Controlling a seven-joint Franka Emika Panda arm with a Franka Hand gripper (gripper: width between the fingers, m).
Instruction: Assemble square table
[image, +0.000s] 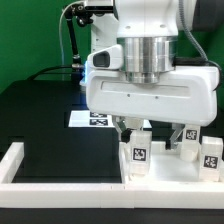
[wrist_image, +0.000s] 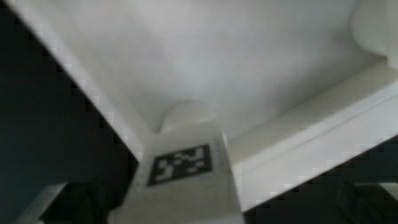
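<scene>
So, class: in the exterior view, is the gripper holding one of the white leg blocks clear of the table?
No: the gripper stands open above the leg blocks, which rest on the square table panel.

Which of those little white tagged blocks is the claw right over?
The small white tagged leg block on the exterior view's left, directly below the open gripper; the others stand off to the right.

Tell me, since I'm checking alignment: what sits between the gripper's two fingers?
A tagged leg block stands between the fingers, with gaps on both sides; the wrist view shows it.
</scene>
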